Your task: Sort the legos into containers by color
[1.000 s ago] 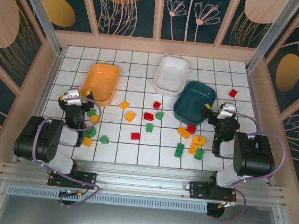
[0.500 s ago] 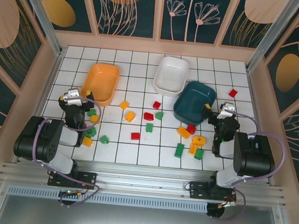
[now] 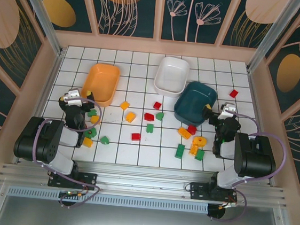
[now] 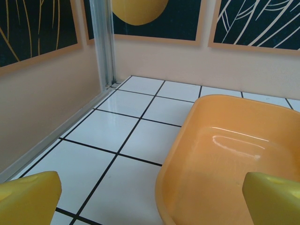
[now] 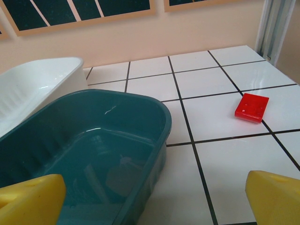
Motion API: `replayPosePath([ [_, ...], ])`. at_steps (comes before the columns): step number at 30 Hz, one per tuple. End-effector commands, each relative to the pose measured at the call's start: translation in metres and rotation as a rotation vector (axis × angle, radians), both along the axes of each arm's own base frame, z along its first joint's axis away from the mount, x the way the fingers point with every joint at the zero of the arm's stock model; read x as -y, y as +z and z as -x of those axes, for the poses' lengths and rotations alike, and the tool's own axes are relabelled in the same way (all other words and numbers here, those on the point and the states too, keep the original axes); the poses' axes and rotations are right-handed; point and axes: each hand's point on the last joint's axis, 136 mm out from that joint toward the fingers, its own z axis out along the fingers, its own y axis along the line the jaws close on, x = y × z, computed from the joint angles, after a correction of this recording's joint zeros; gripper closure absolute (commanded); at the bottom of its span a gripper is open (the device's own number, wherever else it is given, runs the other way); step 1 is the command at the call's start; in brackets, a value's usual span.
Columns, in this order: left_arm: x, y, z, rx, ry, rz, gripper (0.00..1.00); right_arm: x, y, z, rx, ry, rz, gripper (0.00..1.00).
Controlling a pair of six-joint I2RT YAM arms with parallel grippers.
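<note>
The left hand (image 3: 82, 95) stands wide with nothing between its yellow fingertips (image 4: 28, 199). It sits at the near end of the shallow orange plastic tub (image 3: 102, 83), just short of the rim. The right hand (image 3: 219, 111) gapes just as wide, also empty, at the near right corner of the dark teal plastic tub (image 3: 195, 102). The white plastic tub (image 3: 171, 74) sits close against the teal one's far side, which makes three tubs.

The small plastic bricks all lie loose on the white tiled worktop (image 3: 144, 63). I count five red bricks (image 3: 149, 116), roughly seven green bricks (image 3: 150, 127) and roughly seven yellow-orange bricks (image 3: 184, 133). A few are tucked against the left arm and hard to separate. Most are scattered between the two arms, in front of the tubs. One lone red brick (image 5: 251, 107) lies apart, right of the teal tub.

A low peach wall (image 3: 157, 46) hems the worktop on three sides. Bare tiles run between the orange tub and the left wall, and along the far edge behind the tubs.
</note>
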Motion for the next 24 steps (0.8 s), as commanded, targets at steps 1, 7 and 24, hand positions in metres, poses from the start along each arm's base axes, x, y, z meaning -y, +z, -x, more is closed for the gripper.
replayPosePath([
  [1,-0.002,0.006,-0.002,0.028,0.006,0.016,0.01,0.003,0.007,-0.003,0.023,-0.015,-0.003,0.01],
  [7,-0.002,0.008,-0.001,0.034,0.003,0.013,0.01,0.009,0.010,-0.005,0.022,-0.065,-0.001,0.01],
  [24,-0.021,0.131,0.006,0.115,0.202,0.583,0.01,0.005,0.151,-0.034,-0.170,-0.120,-0.448,0.01],
])
